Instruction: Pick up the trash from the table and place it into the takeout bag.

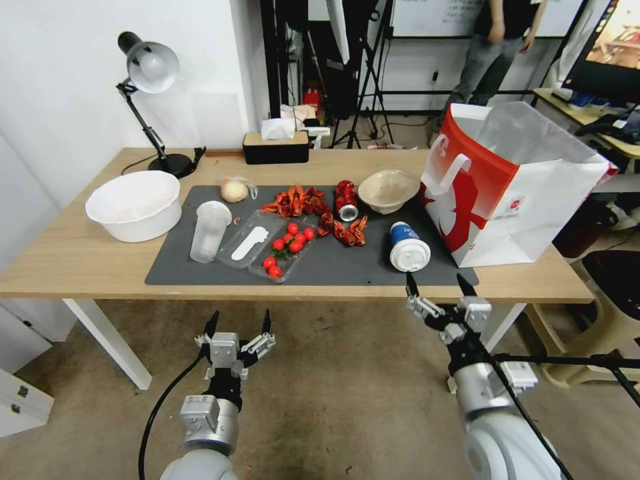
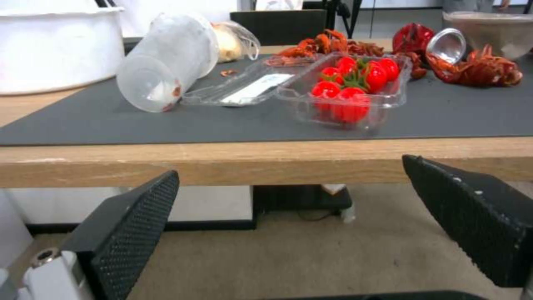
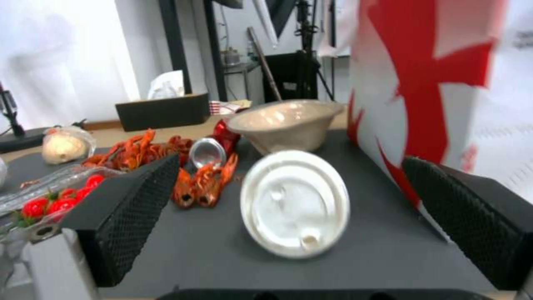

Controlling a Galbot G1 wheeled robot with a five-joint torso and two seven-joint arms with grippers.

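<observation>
On the table, trash is spread over the dark mat. A blue-and-white lidded cup lies on its side with its lid toward me. My right gripper hovers open at the table's front edge, just short of that cup. Behind the cup are a beige bowl and a crushed red can. A clear plastic cup lies tipped over, with a wrapped pale round item behind it. The takeout bag stands open at the right. My left gripper is open in front of the table edge.
A clear tray of cherry tomatoes and red crayfish shells lie mid-mat. A large white bowl, a desk lamp and a black tissue box stand at the left and back. A chair is to the right.
</observation>
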